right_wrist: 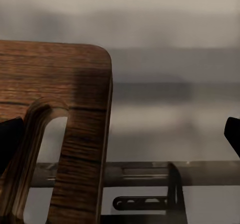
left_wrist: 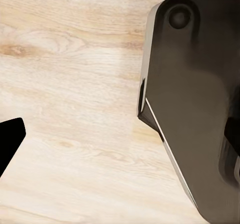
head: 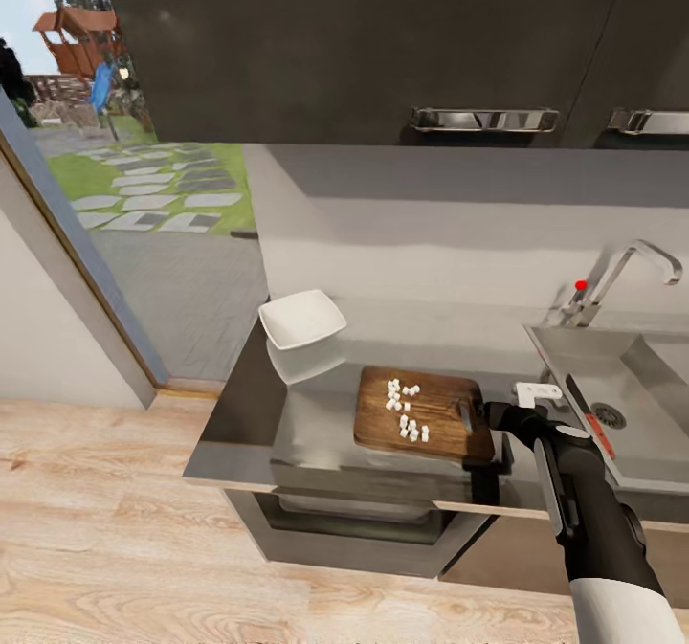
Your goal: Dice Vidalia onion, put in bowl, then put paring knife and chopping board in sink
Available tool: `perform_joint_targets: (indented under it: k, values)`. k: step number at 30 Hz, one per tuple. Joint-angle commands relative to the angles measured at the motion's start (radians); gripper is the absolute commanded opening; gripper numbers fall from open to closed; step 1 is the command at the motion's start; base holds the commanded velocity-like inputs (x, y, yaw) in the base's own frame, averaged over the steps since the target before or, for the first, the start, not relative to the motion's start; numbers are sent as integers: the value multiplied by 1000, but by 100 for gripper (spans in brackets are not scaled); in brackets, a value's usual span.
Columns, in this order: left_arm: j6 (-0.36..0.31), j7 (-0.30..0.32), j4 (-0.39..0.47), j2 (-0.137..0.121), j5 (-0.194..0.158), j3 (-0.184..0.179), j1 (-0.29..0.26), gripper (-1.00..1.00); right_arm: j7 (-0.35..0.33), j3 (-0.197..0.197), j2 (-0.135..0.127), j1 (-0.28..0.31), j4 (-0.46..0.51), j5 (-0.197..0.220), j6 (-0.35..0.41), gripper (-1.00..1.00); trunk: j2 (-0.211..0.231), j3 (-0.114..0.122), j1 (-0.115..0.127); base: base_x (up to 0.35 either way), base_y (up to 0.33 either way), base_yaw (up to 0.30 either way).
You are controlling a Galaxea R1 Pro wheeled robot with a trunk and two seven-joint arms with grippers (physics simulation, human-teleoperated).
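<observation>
Right gripper (head: 496, 416) fingers spread apart, at handle-hole end of chopping board (head: 421, 414); diced onion (head: 404, 409) on board beyond it. Left gripper (left_wrist: 120, 134) over wood floor (left_wrist: 75, 84), fingers apart.

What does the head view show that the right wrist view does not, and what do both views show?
Head view alone: the diced onion lying on the board, the white bowl beside it, the sink with its tap, and the right arm reaching to the board's handle end. Right wrist view alone: the slot-shaped handle hole from close by. Both: the chopping board and the grey countertop.
</observation>
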State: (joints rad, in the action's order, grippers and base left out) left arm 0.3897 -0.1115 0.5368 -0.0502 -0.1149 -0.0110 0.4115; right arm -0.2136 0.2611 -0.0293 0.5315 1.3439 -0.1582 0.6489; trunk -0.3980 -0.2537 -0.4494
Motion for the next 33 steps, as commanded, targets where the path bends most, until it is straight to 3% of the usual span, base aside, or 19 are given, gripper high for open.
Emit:
perform_joint_targets:
  k: [1, 33]
  values:
    - [1, 0, 2, 0, -10, -3, 0, 100, -9, 1, 0, 1, 1, -11, 4, 100, -2, -3, -1, 0, 0, 0]
    - [1, 0, 0, 0, -11, -3, 0, 100, -9, 1, 1, 1, -23, -11, 3, 100, -2, -54, -1, 0, 0, 0]
